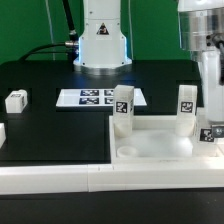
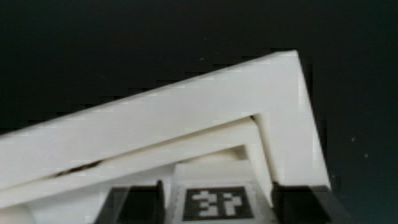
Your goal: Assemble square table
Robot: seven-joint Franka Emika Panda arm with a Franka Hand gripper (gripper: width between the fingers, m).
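Grips a short white leg (image 2: pixel 217 203) between the dark fingers (image 2: pixel 125 206) of the gripper (image 1: pixel 210 128), clamped on its two sides with the black-white tag facing the wrist view. Holds it upright, just above the near corner of the table top (image 1: pixel 160 150), which lies directly beneath the gripper and spreads away from it toward the exterior view's left. Cannot tell whether the held leg touches the top yet.

Judged as light, rigid moulded plastic for both top and leg: no give, no sag, nothing likely to break under a firm squeeze. Probably smooth and a little slippery, so best pinched across the flat sides of the leg, partway up its height, as now, leaving the lower end free to enter a round socket (image 1: pixel 127 152). Best to move the top, if at all, by pushing on its raised rim rather than lifting, being wide and flat.

Shows two more legs standing upright on the top, one near the gripper (image 1: pixel 186 103) and one farther off (image 1: pixel 122 105); cannot tell whether they are seated. Shows a loose leg (image 1: pixel 15 100) well away from the gripper on the black table (image 1: pixel 50 135), and the marker board (image 1: pixel 97 97) beyond the top.

No brand, letters or readable words anywhere: only square black-white coded tags on the legs and the board, too blurred to make out a pattern.
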